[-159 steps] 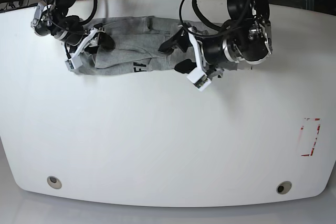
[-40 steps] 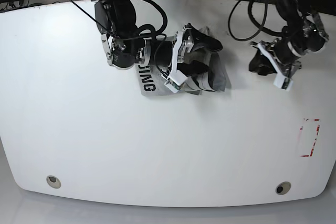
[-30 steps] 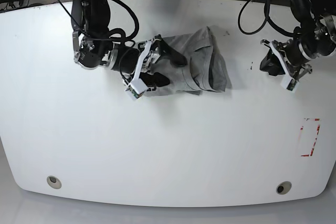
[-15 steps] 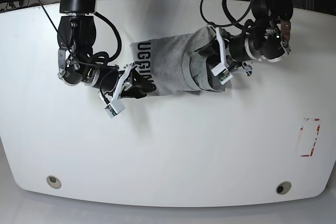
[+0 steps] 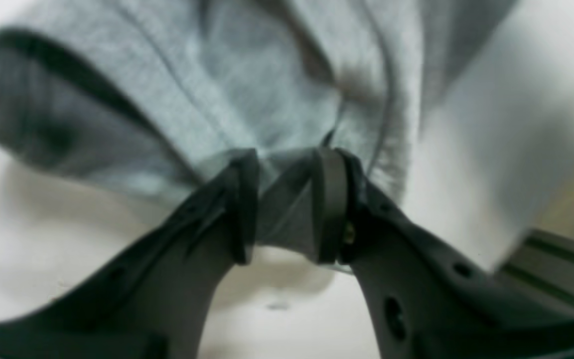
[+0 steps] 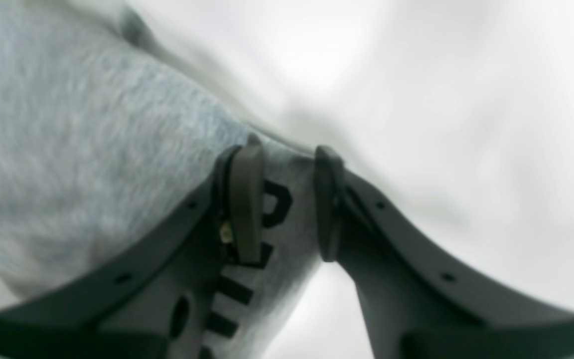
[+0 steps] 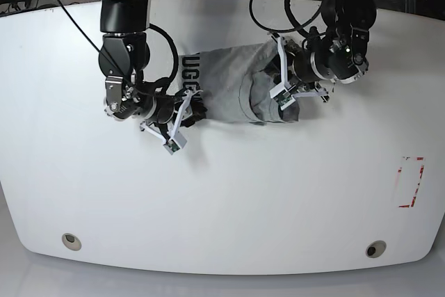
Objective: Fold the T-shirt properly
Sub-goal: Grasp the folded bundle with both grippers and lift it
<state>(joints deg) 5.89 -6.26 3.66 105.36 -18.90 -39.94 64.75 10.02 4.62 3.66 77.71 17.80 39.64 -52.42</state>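
Right now you have both grippers pinching the T-shirt (image 7: pixel 236 88), which lies partly folded near the far edge of the white table (image 7: pixel 222 193), between the two arms. Your left gripper (image 5: pixel 284 204) is closed on a bunched grey fold; your right gripper (image 6: pixel 279 199) is closed on the edge carrying the black lettering (image 6: pixel 252 249).

Watch the left pinch: it looks to hold several gathered layers close to the fingertips, so a sideways pull could let some layers slide out and leave a lopsided fold. On the right, the cloth sits near the ends of the fingers (image 6: pixel 244 199), and a quick lift could drag the hem free or twist the printed panel. If the two arms move unevenly, the bundle between them may wrinkle or unroll.

Your wrist views show the cloth actually between the jaws, which the base view hides behind the arms. Only the base view shows the garment's overall shape and its place on the table.
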